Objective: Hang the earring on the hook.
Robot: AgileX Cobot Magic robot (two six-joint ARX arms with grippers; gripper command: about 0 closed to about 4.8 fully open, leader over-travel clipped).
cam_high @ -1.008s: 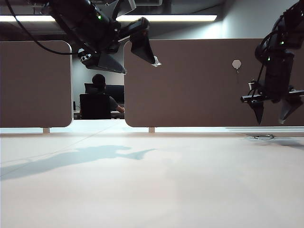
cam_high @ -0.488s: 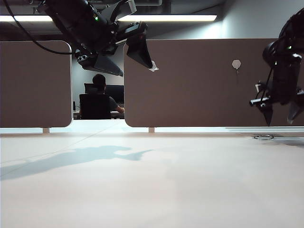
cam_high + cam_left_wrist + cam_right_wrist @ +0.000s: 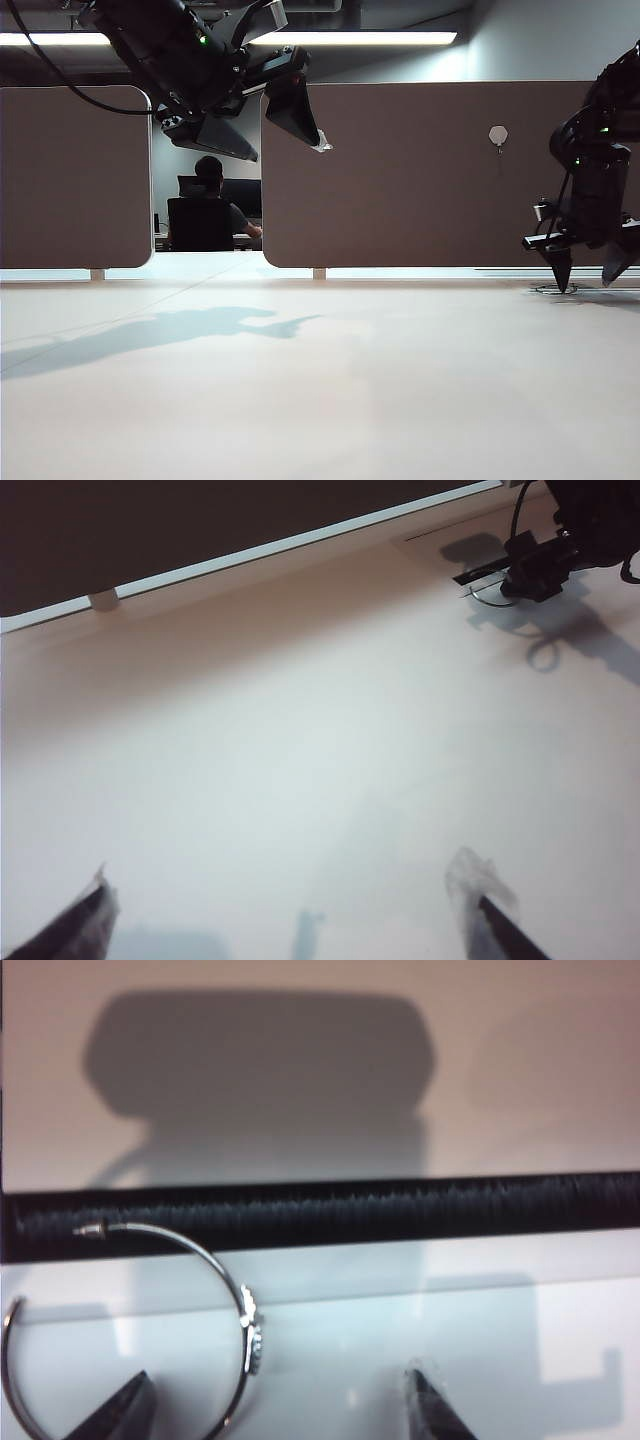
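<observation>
Hovering over the earring [image 3: 130, 1330], right gripper [image 3: 280, 1405] apart; left gripper [image 3: 290, 910] apart, raised.

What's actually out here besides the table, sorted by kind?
Grippers: 2, the left gripper raised at the left with open jaws, the right gripper low at the right, open over the earring
Earrings: 1, the earring lying on the table
Hooks: 1, the hook on the panel
Total: 4

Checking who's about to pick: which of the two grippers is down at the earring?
The right gripper, low by the table's far edge, jaws open over the earring. The left gripper hangs high, open and empty.
</observation>
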